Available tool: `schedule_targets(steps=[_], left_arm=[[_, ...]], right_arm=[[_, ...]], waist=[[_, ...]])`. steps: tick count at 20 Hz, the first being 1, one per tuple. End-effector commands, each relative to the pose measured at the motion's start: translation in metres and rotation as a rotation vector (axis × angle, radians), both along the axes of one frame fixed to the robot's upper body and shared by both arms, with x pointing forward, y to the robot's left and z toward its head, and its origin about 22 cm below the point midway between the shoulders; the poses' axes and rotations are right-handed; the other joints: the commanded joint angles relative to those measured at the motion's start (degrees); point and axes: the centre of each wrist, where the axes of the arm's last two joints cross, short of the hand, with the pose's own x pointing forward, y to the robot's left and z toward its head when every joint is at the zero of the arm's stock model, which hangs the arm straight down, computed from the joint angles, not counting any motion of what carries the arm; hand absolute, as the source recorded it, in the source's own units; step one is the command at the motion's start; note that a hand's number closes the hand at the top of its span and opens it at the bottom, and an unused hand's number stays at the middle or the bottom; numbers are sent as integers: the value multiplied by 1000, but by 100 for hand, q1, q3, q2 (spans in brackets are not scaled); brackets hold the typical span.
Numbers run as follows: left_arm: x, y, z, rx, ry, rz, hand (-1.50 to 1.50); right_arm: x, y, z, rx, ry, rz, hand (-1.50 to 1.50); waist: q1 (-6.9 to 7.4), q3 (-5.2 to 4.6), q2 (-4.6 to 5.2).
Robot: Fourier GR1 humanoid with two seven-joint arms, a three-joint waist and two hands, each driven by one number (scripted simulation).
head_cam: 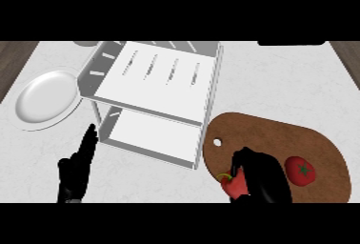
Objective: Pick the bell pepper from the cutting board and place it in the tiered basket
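A red bell pepper (233, 185) with a yellow-green stem lies at the near left edge of the brown cutting board (267, 136). My right hand (264, 176) is curled round it from the right and hides much of it. The white tiered basket (158, 90) stands to the left of the board, with an upper shelf and a lower shelf. Near the lower left, my left hand (77, 169) rests open with fingers pointing up, just left of the basket's lower shelf.
A red tomato (301, 170) sits on the board right of my right hand. A white plate (45, 99) lies left of the basket. Dark wood shows at the counter's far left and right corners.
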Motion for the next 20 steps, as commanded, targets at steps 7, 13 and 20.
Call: schedule_targets(steps=[7, 13, 20], left_arm=[[-3, -1, -9, 4, 52, 19, 0], [5, 6, 3, -2, 50, 14, 0], [-8, 2, -9, 11, 56, 12, 0]], right_arm=[[-75, 1, 125, 368, -352, -147, 150], [-99, 3, 169, 248, -531, -70, 150], [-76, 21, 195, 223, -574, -77, 150]], waist=[[-59, -22, 9], [-12, -31, -8], [77, -27, 23]])
